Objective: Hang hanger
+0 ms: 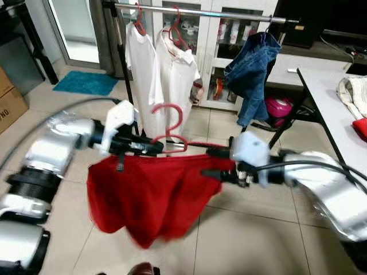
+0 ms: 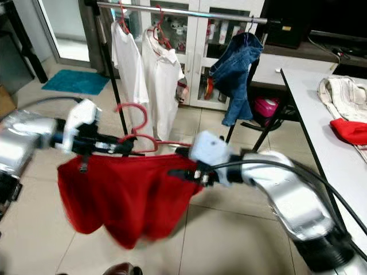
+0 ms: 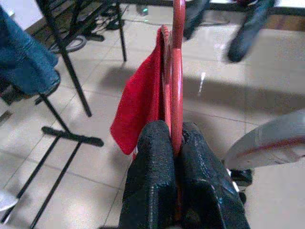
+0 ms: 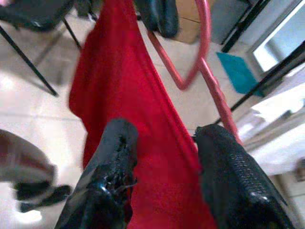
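Between both grippers, apparently: red hanger (image 1: pixel 170 130)

- We are in a lived-in room of a home, with a pale tiled floor (image 1: pixel 241 235)
- A metal clothes rack (image 1: pixel 229 14) holds two white shirts (image 1: pixel 172 74) and blue jeans (image 1: pixel 252 74)
- Behind it stands a white glass-door cabinet (image 1: pixel 223 40) with small household items inside
- A teal mat (image 1: pixel 86 83) lies by a doorway
- A white table (image 1: pixel 335 114) carries folded laundry (image 1: pixel 356 94)
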Robot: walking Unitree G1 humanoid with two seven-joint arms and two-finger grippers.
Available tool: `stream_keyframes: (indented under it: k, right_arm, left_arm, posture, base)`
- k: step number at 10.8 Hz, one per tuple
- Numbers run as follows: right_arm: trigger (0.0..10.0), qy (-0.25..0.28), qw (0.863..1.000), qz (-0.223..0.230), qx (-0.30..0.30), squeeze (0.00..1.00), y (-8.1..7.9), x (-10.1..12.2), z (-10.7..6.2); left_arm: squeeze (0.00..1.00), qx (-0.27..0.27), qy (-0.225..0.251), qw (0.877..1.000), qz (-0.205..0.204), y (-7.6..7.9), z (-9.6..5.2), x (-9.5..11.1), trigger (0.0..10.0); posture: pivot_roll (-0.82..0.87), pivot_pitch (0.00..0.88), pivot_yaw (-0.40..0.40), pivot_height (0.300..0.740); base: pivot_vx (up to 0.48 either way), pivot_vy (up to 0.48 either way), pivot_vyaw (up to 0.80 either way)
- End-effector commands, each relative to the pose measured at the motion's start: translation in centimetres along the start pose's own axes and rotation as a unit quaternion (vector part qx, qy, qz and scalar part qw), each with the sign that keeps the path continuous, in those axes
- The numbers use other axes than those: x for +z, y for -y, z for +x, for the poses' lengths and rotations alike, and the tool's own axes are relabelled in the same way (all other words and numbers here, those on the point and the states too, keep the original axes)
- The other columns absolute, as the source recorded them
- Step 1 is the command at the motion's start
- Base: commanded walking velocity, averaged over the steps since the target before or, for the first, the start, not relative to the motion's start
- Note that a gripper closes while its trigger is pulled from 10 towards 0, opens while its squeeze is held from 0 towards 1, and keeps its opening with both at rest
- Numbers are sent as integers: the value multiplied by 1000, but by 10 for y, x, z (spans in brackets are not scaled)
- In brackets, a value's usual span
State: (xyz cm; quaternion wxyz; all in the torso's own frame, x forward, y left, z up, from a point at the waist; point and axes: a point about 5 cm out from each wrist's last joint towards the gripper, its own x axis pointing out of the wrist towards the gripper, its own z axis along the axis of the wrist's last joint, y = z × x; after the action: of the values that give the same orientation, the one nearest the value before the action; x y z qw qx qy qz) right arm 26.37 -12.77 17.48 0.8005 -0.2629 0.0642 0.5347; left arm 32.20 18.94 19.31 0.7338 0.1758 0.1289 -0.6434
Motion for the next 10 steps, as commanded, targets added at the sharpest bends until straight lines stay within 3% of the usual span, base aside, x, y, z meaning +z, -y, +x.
stream_keyframes:
  k: [1, 3, 4, 5, 6, 7, 8, 9, 10]
  right_arm:
    - [10000, -1, 999, -30, -12, 0, 4, 3, 2]
    - [10000, -1, 999, -30, -12, 0, 4, 3, 2]
    - [10000, -8, 998, -59, -14, 0, 5, 2, 4]
    - [8784, -33, 996, -79, 2, 0, 3, -4, 6]
    - [4235, -46, 995, -87, 2, 0, 4, -7, 6]
    - [2039, -55, 993, -103, -5, 0, 7, -10, 8]
    - [627, -58, 992, -115, -7, 0, 8, -12, 8]
    - [1451, -58, 991, -120, -9, 0, 9, -13, 8]
    - [1020, -57, 991, -125, -10, 0, 10, -13, 9]
  left_arm:
    - [0, -6, 5, 1000, 13, 0, -5, 8, 0]
    - [0, -6, 5, 1000, 13, 0, -5, 8, 0]
    - [0, -8, -1, 1000, 12, 2, -10, 8, 0]
    - [0, -14, 3, 1000, 9, 4, -14, 9, 0]
    - [0, -24, 7, 1000, 9, 6, -14, 11, 0]
    - [0, -28, 8, 1000, 9, 7, -15, 13, 0]
    - [0, -26, 11, 1000, 9, 6, -15, 15, 0]
    - [0, -25, 12, 1000, 8, 6, -15, 15, 0]
    - [0, -26, 9, 1000, 7, 7, -15, 14, 0]
  posture:
    - [-48, 0, 29, 740]
    - [-48, 0, 29, 740]
    - [-37, 0, 18, 740]
    - [-37, 0, 18, 740]
    - [-39, 0, 19, 740]
    - [-40, 0, 19, 740]
    - [-40, 0, 19, 740]
    - [-39, 0, 19, 740]
    - [-38, 0, 19, 740]
  base:
    - [0, 0, 0]
    - [0, 0, 0]
    - [0, 0, 0]
    - [0, 0, 0]
    - [0, 0, 0]
    - [0, 0, 0]
    - [0, 0, 0]
    - [0, 0, 0]
    - [0, 0, 0]
